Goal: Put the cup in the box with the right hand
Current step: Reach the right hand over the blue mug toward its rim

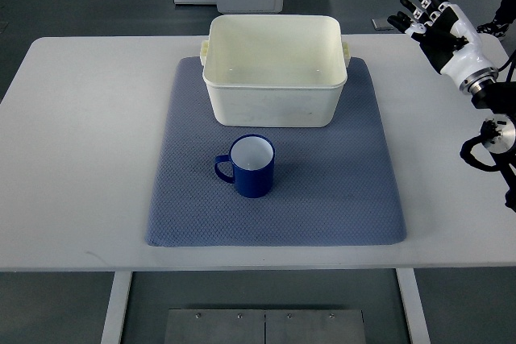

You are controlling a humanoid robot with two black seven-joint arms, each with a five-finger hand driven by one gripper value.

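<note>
Top view: right hand point(431, 18) spread, empty; blue cup point(251, 166) upright, likely rigid, light, slippery; grip its body.

The room was evenly and brightly lit from overhead, the white table point(81, 159) near glare, only faint soft shadows beside the cup point(251, 167) and box point(274, 70), everything sharp across the frame.

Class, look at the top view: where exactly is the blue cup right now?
The blue cup stands upright on the blue mat, near the picture's middle, just in front of the white box, its handle pointing to the picture's left.
</note>
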